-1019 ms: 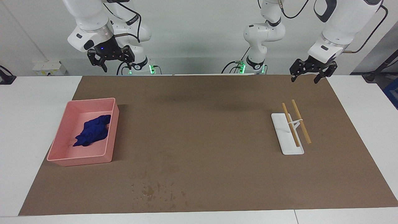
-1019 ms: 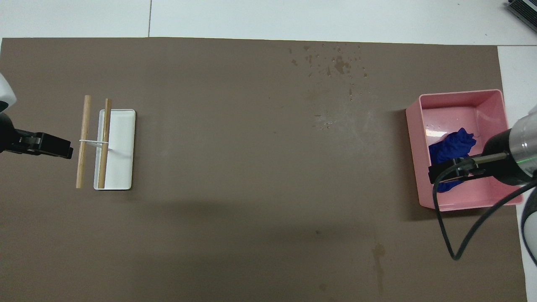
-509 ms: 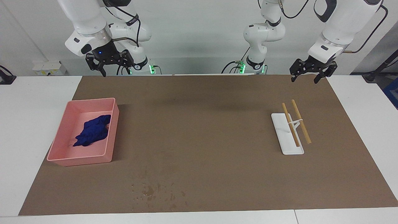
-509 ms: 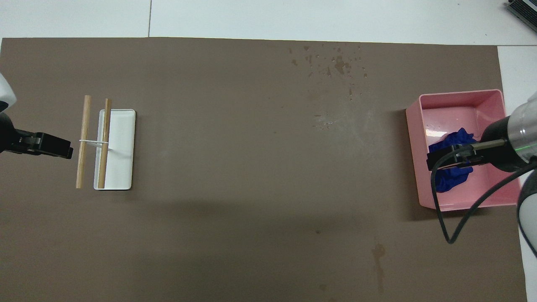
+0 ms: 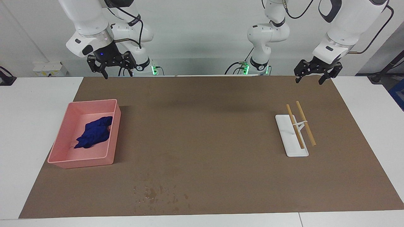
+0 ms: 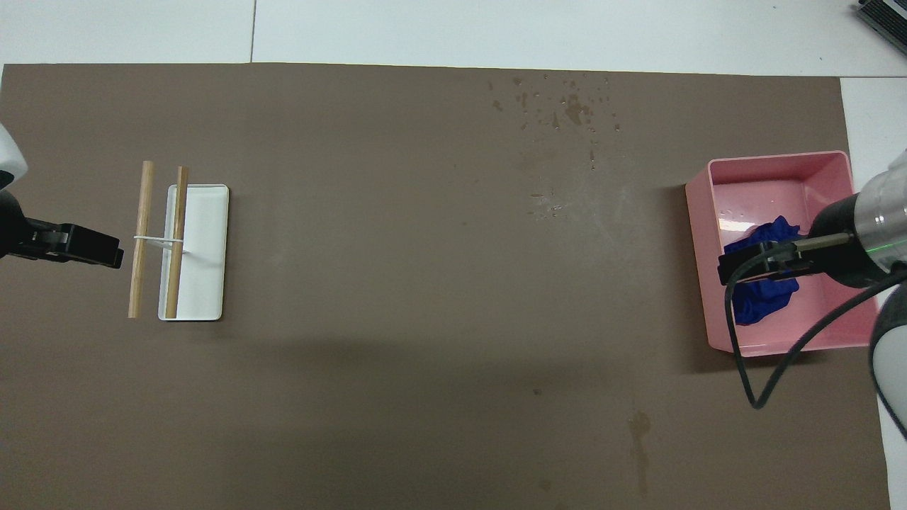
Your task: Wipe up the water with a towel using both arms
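Observation:
A crumpled dark blue towel (image 5: 94, 136) (image 6: 762, 301) lies in a pink bin (image 5: 63, 157) (image 6: 779, 164) at the right arm's end of the table. Water (image 5: 151, 192) (image 6: 570, 106) is scattered in small drops on the brown mat, farther from the robots than the bin. My right gripper (image 5: 117, 73) (image 6: 744, 258) hangs open high over the bin, well clear of the towel and holding nothing. My left gripper (image 5: 309, 80) (image 6: 92, 246) waits open and empty in the air at the left arm's end of the mat.
A white tray (image 5: 284, 126) (image 6: 209, 212) with two wooden rods (image 5: 305, 123) (image 6: 142, 234) on a small stand sits on the mat at the left arm's end. A black cable (image 6: 758, 368) loops down from the right wrist. A faint stain (image 6: 638, 425) marks the mat.
The right gripper has shifted slightly over the bin and levelled its wrist. The left arm, towel and water have not moved.

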{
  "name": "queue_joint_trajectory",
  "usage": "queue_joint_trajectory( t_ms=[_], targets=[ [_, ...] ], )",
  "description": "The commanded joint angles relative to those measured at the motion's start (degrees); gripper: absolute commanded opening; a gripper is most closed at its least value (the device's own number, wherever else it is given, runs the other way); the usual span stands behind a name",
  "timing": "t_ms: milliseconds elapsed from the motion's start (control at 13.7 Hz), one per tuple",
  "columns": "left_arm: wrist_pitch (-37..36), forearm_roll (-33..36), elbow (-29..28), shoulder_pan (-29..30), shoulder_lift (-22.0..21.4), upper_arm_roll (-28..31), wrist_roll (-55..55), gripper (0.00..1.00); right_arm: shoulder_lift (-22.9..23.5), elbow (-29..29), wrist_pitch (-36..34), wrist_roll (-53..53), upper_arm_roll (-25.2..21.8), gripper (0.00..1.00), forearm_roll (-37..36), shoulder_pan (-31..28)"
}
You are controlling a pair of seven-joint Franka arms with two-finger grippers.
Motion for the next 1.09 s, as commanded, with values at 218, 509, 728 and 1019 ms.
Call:
queue_joint_trajectory(
  t_ms=[218,509,728,1019],
  targets=[
    [0.0,-0.4,-0.1,0.0,-0.2,0.2,0.5,1.0,0.4,0.2,2.6,4.0,-1.2,1.0,1.7,0.7],
    [0.0,-0.4,-0.1,0.0,-0.2,0.2,0.5,1.0,1.9,0.9,3.2,4.0,-3.0,1.0,1.3,0.3],
    [0.0,-0.4,-0.1,0.0,-0.2,0.2,0.5,1.0,2.0,0.9,3.5,4.5,-2.9,1.0,0.8,-0.1],
    [0.0,-0.4,-0.1,0.0,-0.2,0.2,0.5,1.0,1.9,0.9,3.4,8.9,-2.6,1.0,1.4,1.4]
  ],
)
